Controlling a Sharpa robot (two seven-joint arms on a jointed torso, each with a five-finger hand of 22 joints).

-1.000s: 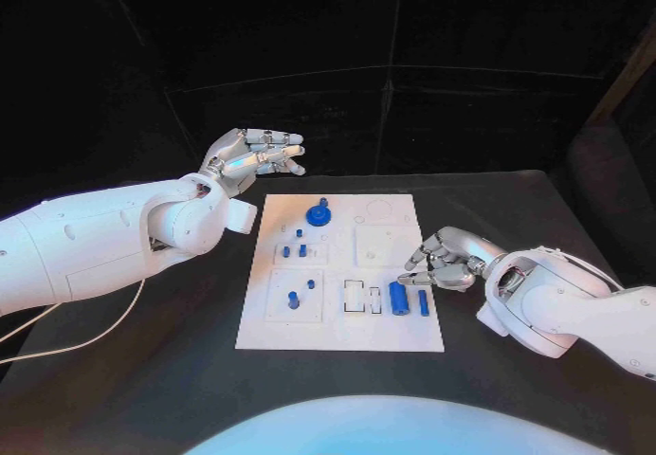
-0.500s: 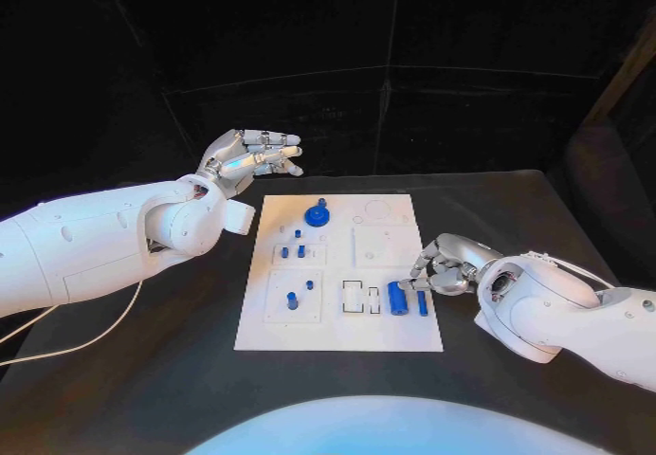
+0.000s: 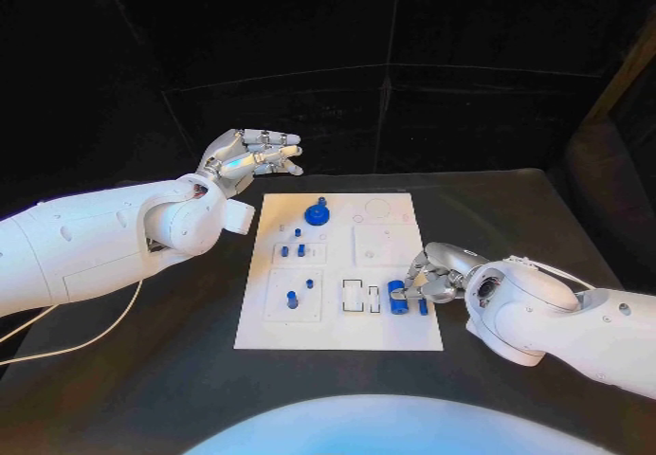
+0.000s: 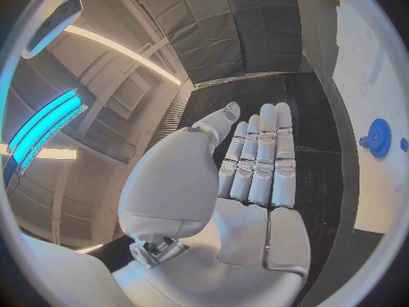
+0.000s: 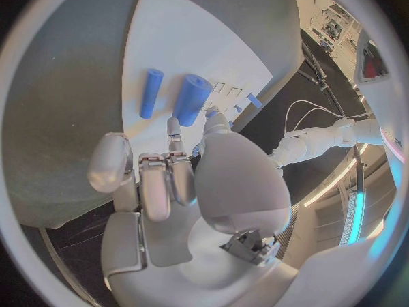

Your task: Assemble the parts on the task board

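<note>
Parts (image 3: 398, 297) lie on task board (image 3: 342, 332) beside right hand (image 3: 435, 273)

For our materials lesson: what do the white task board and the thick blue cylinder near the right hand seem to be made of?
Task board: probably matte white plastic, flat with crisp cut recesses. Thick blue cylinder: likely plastic, uniformly coloured, smooth with a soft sheen. Neither can be confirmed by sight.

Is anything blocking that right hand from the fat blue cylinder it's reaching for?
Nothing visible does. The right hand is right beside the thick blue cylinder on the task board, with its fingertips over the cylinder; the thin blue rod lies off to the side.
</note>
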